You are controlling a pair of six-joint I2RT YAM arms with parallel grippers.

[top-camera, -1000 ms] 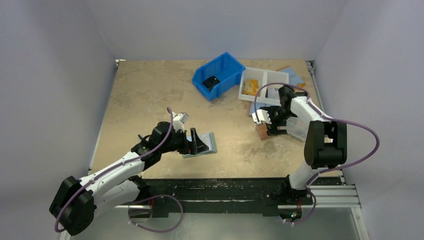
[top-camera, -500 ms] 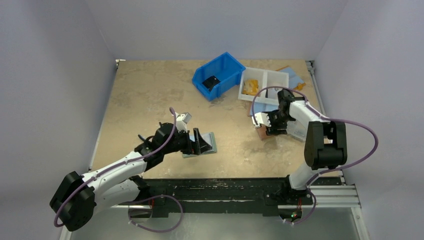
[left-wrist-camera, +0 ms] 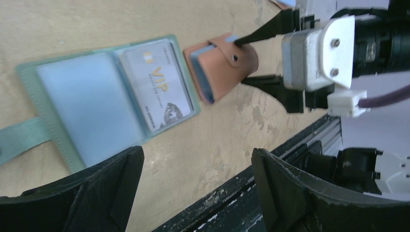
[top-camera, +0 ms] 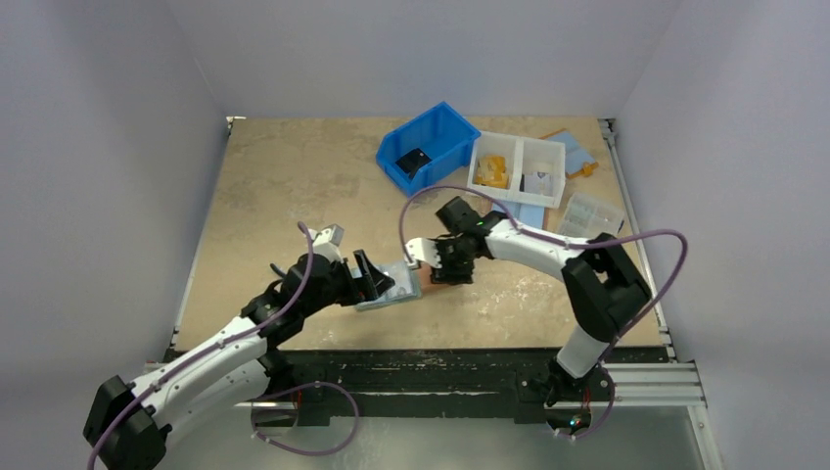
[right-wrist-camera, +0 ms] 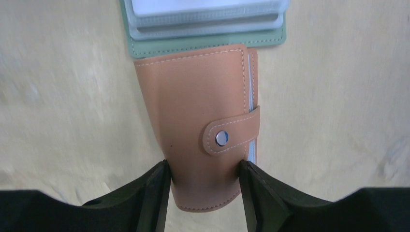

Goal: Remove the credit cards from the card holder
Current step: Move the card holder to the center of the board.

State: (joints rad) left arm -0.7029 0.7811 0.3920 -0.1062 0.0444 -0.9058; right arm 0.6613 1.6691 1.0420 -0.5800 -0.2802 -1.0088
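The right arm (top-camera: 529,245) has swung across to the green folder (left-wrist-camera: 96,111) — the card holder (right-wrist-camera: 203,116) now lies just beside it.
The right gripper (right-wrist-camera: 203,193) pinches only the holder's end away from the folder, with the snap tab (right-wrist-camera: 231,134) fastened; so shallow a hold may let it pivot, slip, or shove the folder. The left gripper (left-wrist-camera: 196,164) hovers over the folder, fingers spread, empty — the arms crowd here. Surface: mottled tan table (top-camera: 294,186); pale walls (top-camera: 411,49) on three sides.

Beige stone-look table (top-camera: 294,176), pale lilac walls (top-camera: 117,98)
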